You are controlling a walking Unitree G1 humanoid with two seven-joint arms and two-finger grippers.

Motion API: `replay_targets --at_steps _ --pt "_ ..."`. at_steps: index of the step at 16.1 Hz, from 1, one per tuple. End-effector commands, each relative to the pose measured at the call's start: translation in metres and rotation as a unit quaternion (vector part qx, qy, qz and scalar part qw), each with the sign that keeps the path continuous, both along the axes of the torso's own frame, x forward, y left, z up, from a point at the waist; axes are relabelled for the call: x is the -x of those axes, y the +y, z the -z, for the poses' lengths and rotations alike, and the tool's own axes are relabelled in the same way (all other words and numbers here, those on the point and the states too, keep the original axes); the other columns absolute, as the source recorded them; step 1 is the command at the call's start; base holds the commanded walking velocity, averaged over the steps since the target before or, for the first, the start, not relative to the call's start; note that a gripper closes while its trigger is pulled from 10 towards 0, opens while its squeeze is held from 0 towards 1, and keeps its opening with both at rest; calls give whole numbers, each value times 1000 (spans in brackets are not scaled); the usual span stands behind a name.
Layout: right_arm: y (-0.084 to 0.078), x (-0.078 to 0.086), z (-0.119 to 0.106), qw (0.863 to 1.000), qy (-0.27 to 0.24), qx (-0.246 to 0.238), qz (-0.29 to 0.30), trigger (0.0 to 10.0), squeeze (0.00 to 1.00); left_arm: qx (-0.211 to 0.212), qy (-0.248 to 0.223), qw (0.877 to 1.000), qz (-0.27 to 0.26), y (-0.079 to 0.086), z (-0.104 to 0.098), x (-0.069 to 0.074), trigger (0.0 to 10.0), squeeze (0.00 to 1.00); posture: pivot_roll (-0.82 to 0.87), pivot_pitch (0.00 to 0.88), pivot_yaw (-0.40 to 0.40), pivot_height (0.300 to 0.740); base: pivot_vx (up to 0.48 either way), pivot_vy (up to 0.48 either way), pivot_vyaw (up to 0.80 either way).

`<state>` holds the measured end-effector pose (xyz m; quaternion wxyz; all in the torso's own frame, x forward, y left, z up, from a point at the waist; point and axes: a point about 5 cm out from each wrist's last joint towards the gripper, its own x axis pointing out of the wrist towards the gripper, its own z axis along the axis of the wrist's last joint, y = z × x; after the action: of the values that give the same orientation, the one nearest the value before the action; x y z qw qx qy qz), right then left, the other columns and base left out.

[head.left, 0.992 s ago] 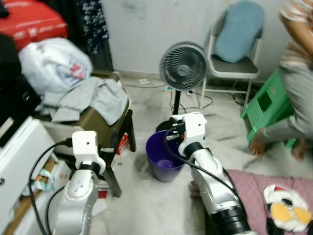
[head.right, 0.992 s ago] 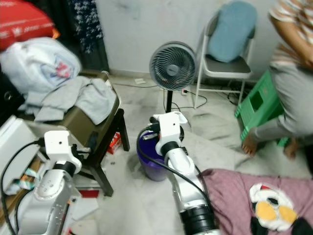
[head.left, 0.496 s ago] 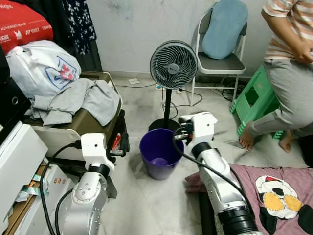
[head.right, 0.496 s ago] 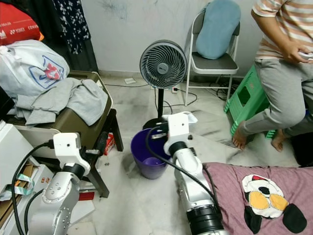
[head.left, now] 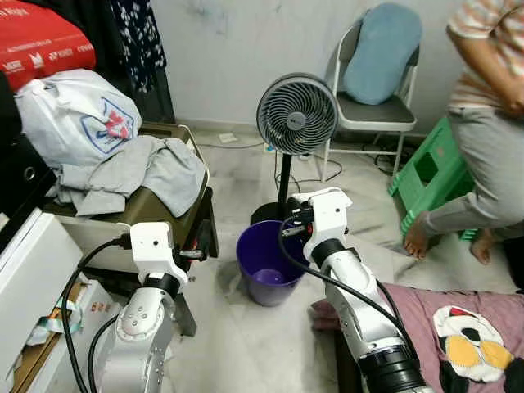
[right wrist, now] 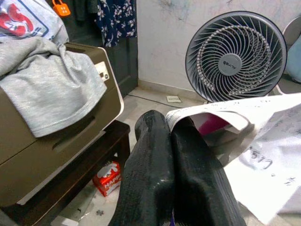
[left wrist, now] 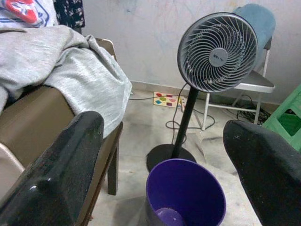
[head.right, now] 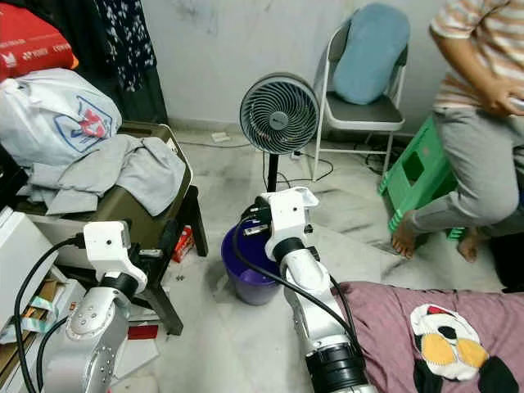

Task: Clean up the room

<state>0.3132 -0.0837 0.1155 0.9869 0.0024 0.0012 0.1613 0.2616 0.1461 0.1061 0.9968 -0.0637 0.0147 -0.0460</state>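
My right gripper (right wrist: 170,125) is shut on a white printed sheet of paper (right wrist: 263,141), pinched at its edge. In the eye views this gripper (head.left: 295,223) hangs over the far rim of a purple bucket (head.left: 268,262) on the floor. Nothing lies at the bottom of the bucket (left wrist: 188,188). My left gripper (left wrist: 162,129) is open and holds nothing, its fingers spread wide and pointing toward the bucket. In the left eye view the left gripper (head.left: 196,252) sits left of the bucket, close to the dark stool.
A standing fan (head.left: 296,115) is right behind the bucket, its cable on the floor. A brown case (head.left: 155,205) piled with grey clothes stands left. A folding chair (head.left: 372,106), a green stool (head.left: 434,176) and a person (head.left: 491,123) are at right. A maroon cloth (head.left: 442,327) lies on the floor.
The whole picture has swayed, so the camera moved. My right gripper stays by the bucket rim with the paper. The person at right has stayed in place.
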Motion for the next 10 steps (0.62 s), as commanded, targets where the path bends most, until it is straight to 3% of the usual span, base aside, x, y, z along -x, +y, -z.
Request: replay_targets --at_steps 1,10 --pt "-1 -1 -2 1000 -6 4 4 10000 0 0 -14 1000 5 -2 -6 -1 10000 0 23 36 -20 740 360 0 0" --pt "2 1 -4 999 -28 21 -15 10000 0 1 -7 1000 4 -2 -3 0 10000 0 22 32 -20 740 368 0 0"
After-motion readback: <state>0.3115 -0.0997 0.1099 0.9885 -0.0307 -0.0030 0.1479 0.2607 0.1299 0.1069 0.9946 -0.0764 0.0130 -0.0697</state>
